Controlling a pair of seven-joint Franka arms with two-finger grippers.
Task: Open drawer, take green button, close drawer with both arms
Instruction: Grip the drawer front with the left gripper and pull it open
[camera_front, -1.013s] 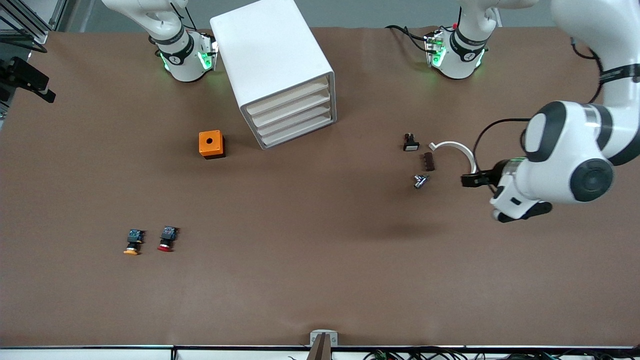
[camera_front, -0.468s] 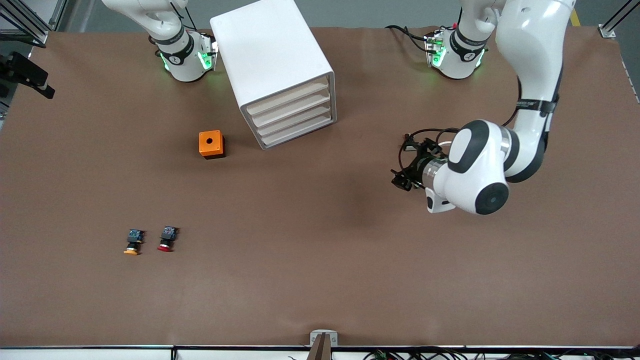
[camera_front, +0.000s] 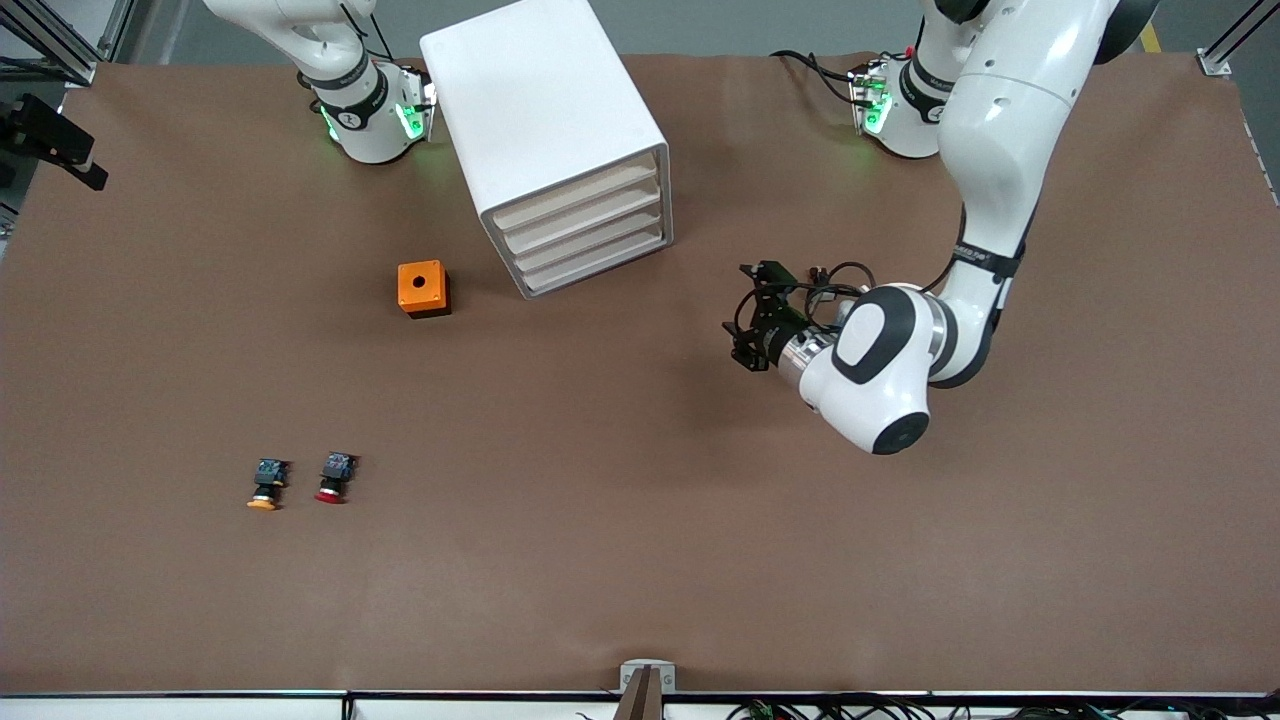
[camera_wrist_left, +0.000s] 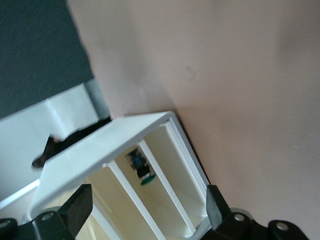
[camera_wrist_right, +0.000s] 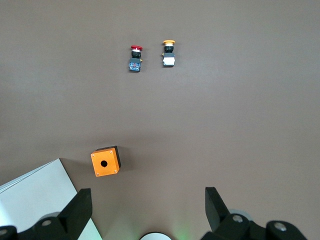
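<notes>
The white drawer cabinet (camera_front: 548, 130) stands near the arms' bases, its compartments open at the front. My left gripper (camera_front: 746, 316) hangs open and empty over the table in front of the cabinet, facing the drawers. In the left wrist view the cabinet (camera_wrist_left: 105, 150) fills the space between my open left gripper's (camera_wrist_left: 145, 212) fingers. The green-capped button (camera_wrist_left: 142, 169) shows inside a compartment, between two white rails. My right gripper (camera_wrist_right: 147, 210) is open and empty high above the table; it shows at the left edge of the front view.
An orange box (camera_front: 423, 288) with a round hole sits beside the cabinet. A red-capped button (camera_front: 333, 478) and an orange-capped button (camera_front: 266, 484) lie nearer the front camera, toward the right arm's end. The right wrist view shows the box (camera_wrist_right: 105, 161) and both buttons.
My left arm has swung from its own end of the table toward the cabinet. Its gripper now faces the drawers and covers the small parts that lay there. The right arm has not moved.
</notes>
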